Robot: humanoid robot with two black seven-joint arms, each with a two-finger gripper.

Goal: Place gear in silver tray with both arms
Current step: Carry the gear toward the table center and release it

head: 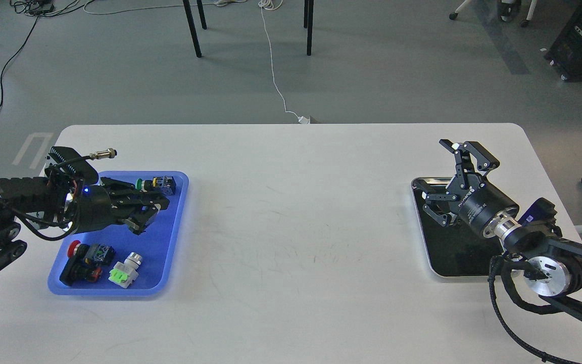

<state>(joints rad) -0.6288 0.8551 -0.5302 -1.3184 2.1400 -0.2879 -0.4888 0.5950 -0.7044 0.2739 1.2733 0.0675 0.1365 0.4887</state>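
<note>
2 grippers split our work: left gripper, finger state unclear, reaches into blue tray at frame left for parts; right gripper, fingers apart, waits over silver tray.

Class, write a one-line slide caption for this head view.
Left gripper reaches over parts in the blue tray; right gripper hovers open over the silver tray.

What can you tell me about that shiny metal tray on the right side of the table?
The silver tray is a rectangular metal dish with rounded corners, a thin bright raised rim and a dark, mirror-like bottom. It lies flat on the white table near its right edge. No parts show in its visible bottom. The right arm's pincer, fingers spread, hangs over its far end and hides part of it.
</note>
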